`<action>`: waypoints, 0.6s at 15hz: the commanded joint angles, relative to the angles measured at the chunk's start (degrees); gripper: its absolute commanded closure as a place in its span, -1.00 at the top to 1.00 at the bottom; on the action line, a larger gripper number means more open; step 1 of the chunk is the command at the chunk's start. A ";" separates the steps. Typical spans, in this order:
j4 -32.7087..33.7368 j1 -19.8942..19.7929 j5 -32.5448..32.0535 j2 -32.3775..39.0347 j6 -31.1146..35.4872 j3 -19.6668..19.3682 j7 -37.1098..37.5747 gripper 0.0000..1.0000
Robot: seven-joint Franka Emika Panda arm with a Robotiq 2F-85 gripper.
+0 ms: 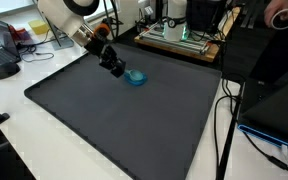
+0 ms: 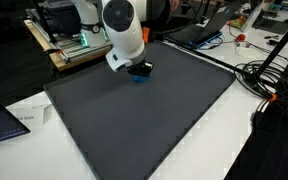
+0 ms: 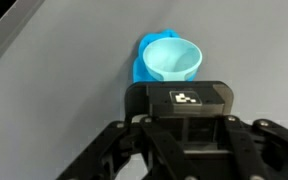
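On the left, a black computer mouse (image 1: 6, 70) lies on the white desk (image 1: 34, 140), well apart from my work. A large dark grey rectangular mat (image 1: 134, 125) covers the middle of the desk. My hand (image 1: 116, 69) hangs low over the far part of that mat, reaching in from the left. Just to its right is the small light-blue plastic cup (image 1: 136, 78), above the mat and held in my fingers. In the wrist view the cup (image 3: 172, 58) shows its open mouth just past my hand's black body. My fingertips are out of sight, so I cannot tell whether they are spread or pressed together. Black cables (image 1: 224, 110) trail along the mat's right edge.
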 commanded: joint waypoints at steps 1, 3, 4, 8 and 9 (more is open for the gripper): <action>0.71 0.38 -6.40 6.71 6.31 -2.40 -0.67 -0.57; 0.88 0.29 -6.37 6.85 6.29 -2.48 -0.60 -0.57; 0.91 0.25 -6.34 6.88 6.29 -2.52 -0.55 -0.57; 1.09 0.07 -6.32 7.05 6.29 -2.64 -0.48 -0.57; 0.97 0.01 -6.41 7.00 6.35 -2.62 -0.90 -0.57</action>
